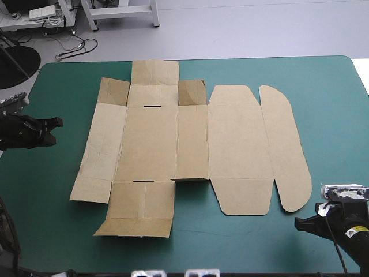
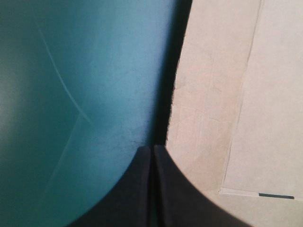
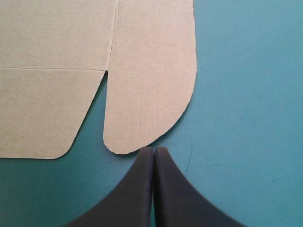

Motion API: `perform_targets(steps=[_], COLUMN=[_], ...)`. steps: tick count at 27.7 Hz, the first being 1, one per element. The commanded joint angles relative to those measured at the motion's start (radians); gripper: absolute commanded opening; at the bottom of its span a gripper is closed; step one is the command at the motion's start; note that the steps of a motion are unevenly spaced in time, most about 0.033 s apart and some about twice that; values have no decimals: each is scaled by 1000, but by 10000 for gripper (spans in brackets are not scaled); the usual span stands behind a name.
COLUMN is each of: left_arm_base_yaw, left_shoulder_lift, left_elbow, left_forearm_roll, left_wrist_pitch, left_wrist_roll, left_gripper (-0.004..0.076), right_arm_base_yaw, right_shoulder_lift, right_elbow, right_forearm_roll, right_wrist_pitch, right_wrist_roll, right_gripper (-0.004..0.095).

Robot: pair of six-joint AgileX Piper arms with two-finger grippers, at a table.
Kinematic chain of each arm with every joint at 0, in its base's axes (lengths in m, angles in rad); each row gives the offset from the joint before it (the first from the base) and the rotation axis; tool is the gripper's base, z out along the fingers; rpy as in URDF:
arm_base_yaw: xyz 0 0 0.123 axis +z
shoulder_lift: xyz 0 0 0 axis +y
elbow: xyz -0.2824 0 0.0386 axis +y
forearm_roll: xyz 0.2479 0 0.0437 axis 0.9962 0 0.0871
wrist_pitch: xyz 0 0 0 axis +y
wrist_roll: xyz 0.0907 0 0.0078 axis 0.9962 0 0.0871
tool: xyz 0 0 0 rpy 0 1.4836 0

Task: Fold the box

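Left hand, right hand: closed, low.

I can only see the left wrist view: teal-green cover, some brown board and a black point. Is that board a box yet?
Observer: Not yet. In the high view the box is one cut sheet lying unfolded across the middle of the table, with no walls tucked.
Visitor: Is there a second black point somewhere?
Observer: Yes. The right tool, shut like the left tool, is by the sheet's near right corner, just short of a long rounded flap.
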Motion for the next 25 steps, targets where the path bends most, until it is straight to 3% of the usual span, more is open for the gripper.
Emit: perform_targets(steps=[1,6,8,13,15,25], left_arm_base_yaw=[2,2,2,2,2,0], left_shoulder_lift=[24,64,68,79,83,106], left_elbow=[-30,-30,-30,-16,1,129], left_forearm_roll=[-82,-166,-162,-154,-154,-263], left_wrist_pitch=[63,66,68,68,68,66], left_wrist_roll=[42,118,142,174,172,256], left_gripper=[6,70,148,465,545,545], right_arm_base_yaw=[1,1,1,1,1,1], right_shoulder_lift=[7,7,7,7,7,7], right_elbow=[-25,-25,-25,-25,-25,-25], right_forearm_roll=[15,15,15,13,13,13], right_wrist_pitch=[-50,-50,-50,-50,-50,-50], right_wrist_roll=[-5,-5,-5,-5,-5,-5], right_gripper=[-20,-20,-20,-20,-20,-20])
